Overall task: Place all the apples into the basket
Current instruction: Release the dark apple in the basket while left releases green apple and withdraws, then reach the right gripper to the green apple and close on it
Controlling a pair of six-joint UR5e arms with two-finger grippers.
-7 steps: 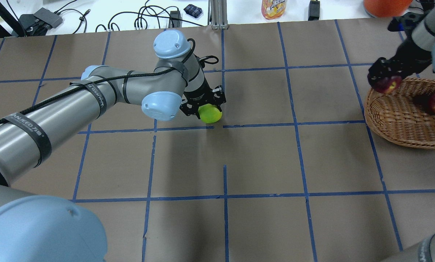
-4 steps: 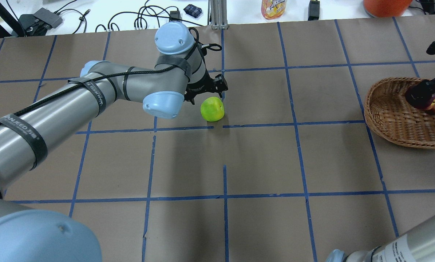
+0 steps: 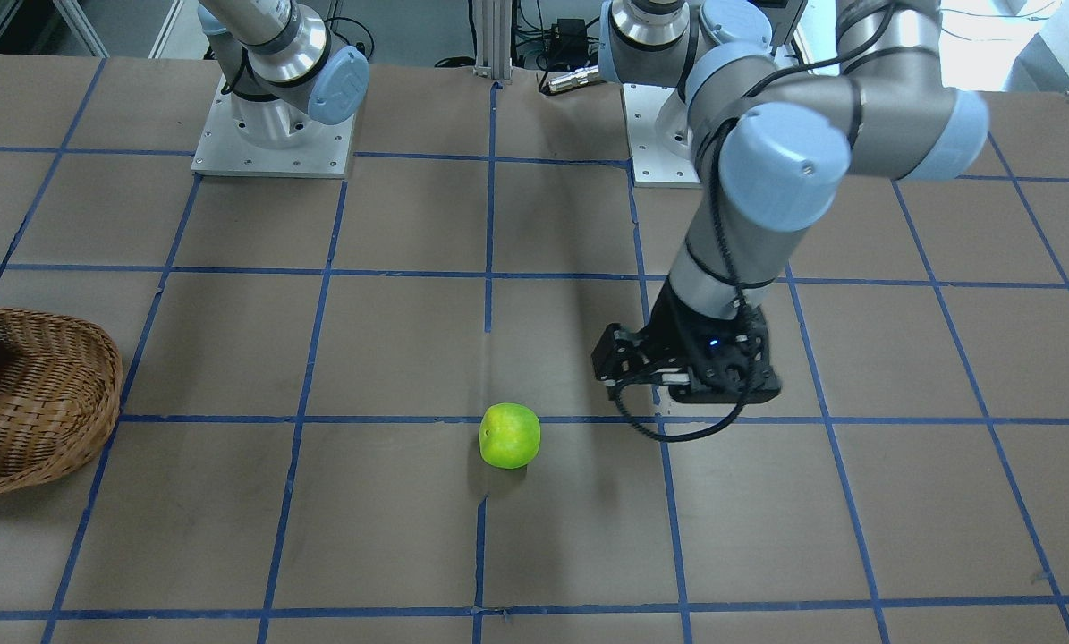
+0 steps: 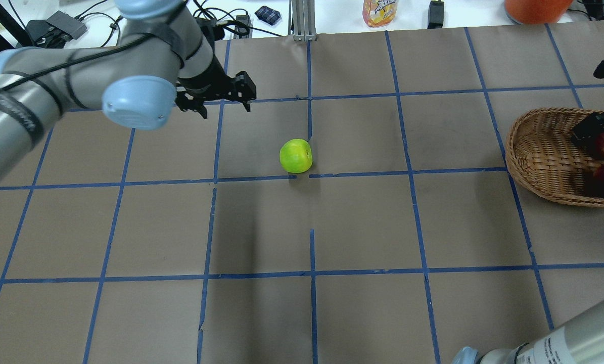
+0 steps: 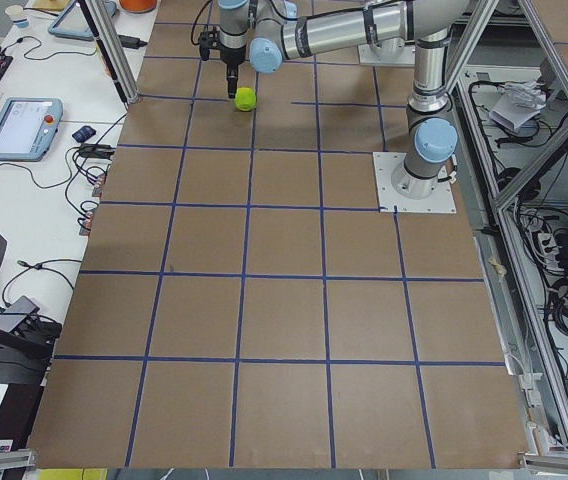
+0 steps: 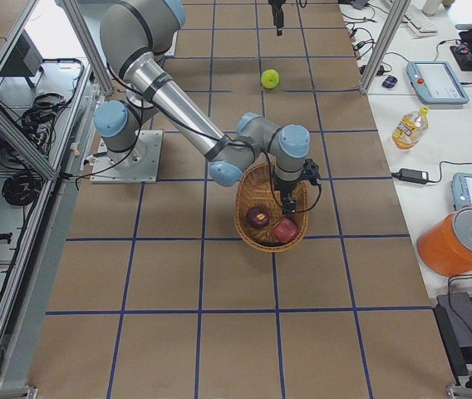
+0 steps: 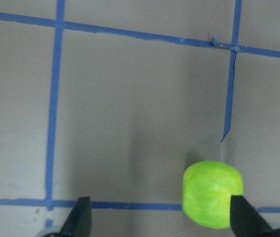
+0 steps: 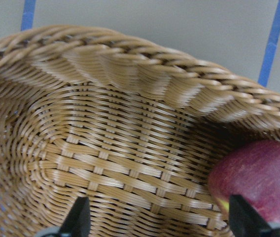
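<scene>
One green apple (image 4: 295,155) sits mid-bench, right of and nearer than the left tool (image 4: 225,103), spread and empty, the closer arm. The right tool (image 8: 158,217), also spread, hovers over the far-right basket (image 4: 539,156) holding two red apples (image 6: 258,219).

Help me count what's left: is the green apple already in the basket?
No, the green apple lies on the table, well apart from the basket.

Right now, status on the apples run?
Left hand open, empty, apart from green apple on table. Right hand open over basket. In basket: red apple, maroon apple. Nothing between green apple and basket.
</scene>
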